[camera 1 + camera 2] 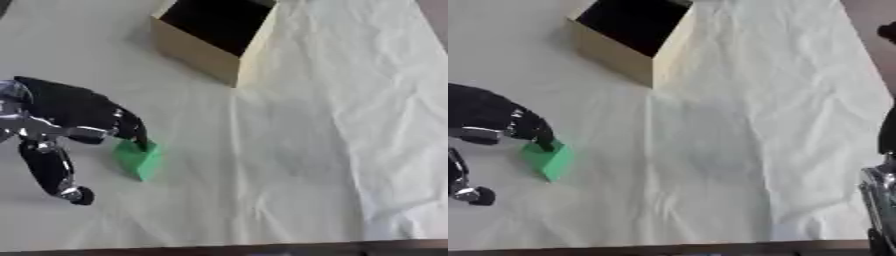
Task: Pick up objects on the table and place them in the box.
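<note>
Over worktop (pixel 332 125), left hand (pixel 70 115) w/ fingers (pixel 136 131) open over green block (pixel 138 159), not lifted yet; box (pixel 206 52) looks empty, so task barely begun

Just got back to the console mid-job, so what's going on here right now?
The robot's left hand is low over the pale cloth-covered table, its fingers open over the top of a green block that sits on the table. It is not clear that the block is gripped. The open cardboard box stands farther back, with nothing visible in its dark inside. Only part of the right arm shows at the right edge of the right eye view, away from the block.
</note>
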